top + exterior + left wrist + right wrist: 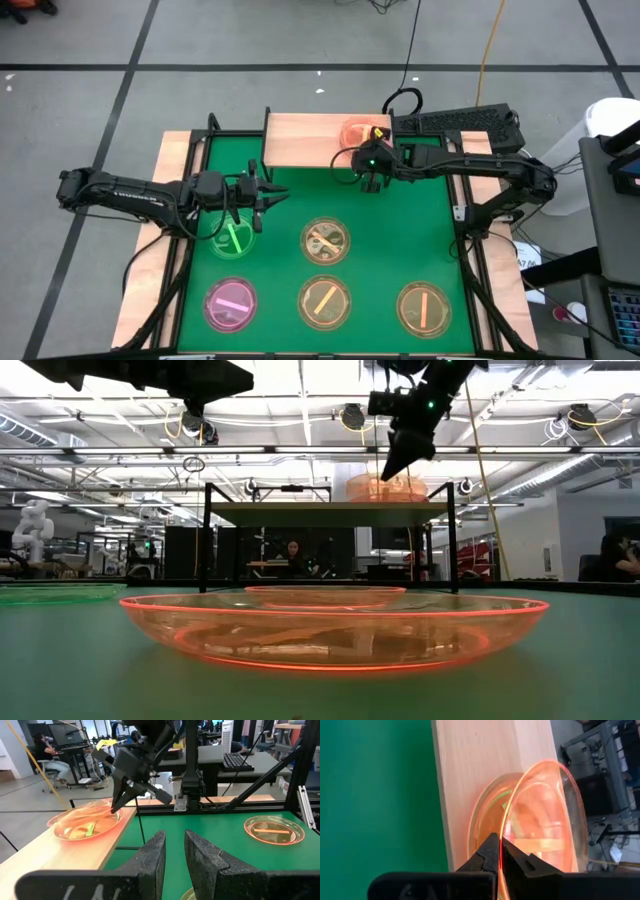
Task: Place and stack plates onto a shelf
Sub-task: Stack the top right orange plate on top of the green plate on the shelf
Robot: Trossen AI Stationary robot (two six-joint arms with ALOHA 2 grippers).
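Observation:
The shelf [300,140], a light wooden board on black legs, stands at the mat's far edge. Orange-tinted plates [356,130] lie stacked on its right end; the lower one shows a green stripe [90,829]. My right gripper [501,851] is shut on the top plate [545,815]. My left gripper [172,852] hovers with its fingers slightly apart and empty, above a green plate [235,240] that lies on the mat. A pink plate [231,303] and three amber plates [326,240] [324,300] [423,306] also lie on the mat. My right gripper pinches the top plate's rim [501,840] between its two fingertips, on the side that faces the mat. The fingers [116,802] come from above, slanting down. The plate is tilted, its held side raised, its far side over the plate beneath it on the shelf.
The green mat [400,230] sits inside a black frame with upright posts [212,125] at the shelf's ends. A keyboard [460,122] lies behind the shelf on the right. People sit in the room beyond the table.

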